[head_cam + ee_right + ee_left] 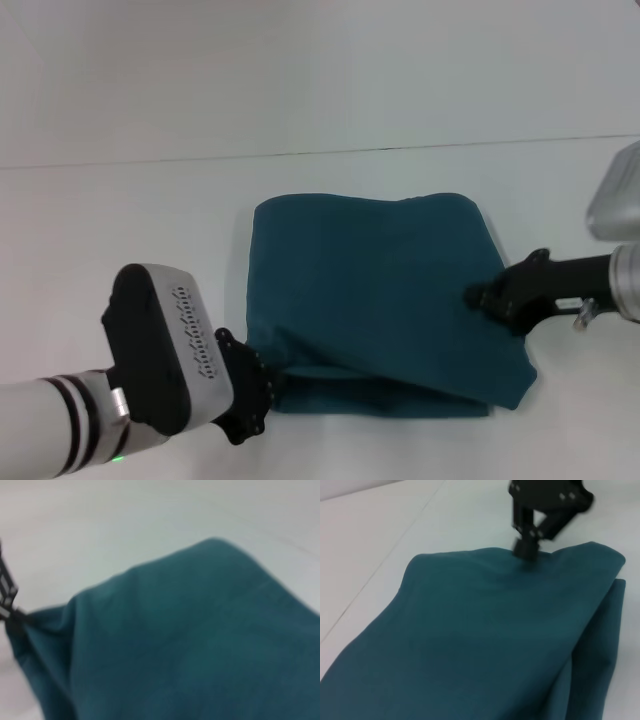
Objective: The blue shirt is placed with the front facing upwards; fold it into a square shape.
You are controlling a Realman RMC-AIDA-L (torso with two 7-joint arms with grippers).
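1. Head view: the blue shirt (380, 290) lies folded into a rough rectangle on the white table (120, 220), about midway between the left and right edges and toward the near edge; only plain teal cloth shows (no print or collar in sight); the far edge of the fold is fairly straight, the near edge shows stacked layers, and the top layer slopes up from the near side; the left gripper (262, 385) sits at the shirt's near left corner, its black fingers pinching the cloth there and lifting it slightly off the table; the right gripper (478, 297) reaches in from the right edge and its fingers are closing at the shirt's right edge, the cloth smooth beneath them.

2. Left wrist view: the shirt (485, 640) fills most of the picture, a smooth upper layer over a second layer showing along one side; across the shirt the right gripper (525, 549) stands with its dark fingers closing at the cloth's edge; bare table (370, 540) lies beside the shirt.

3. Right wrist view: the shirt (190, 645) rises as a tented sheet over the pale table (125, 520); at its far corner the left gripper (12, 617) pinches the cloth, drawn into a taut point there (only a little of its fingers shows).
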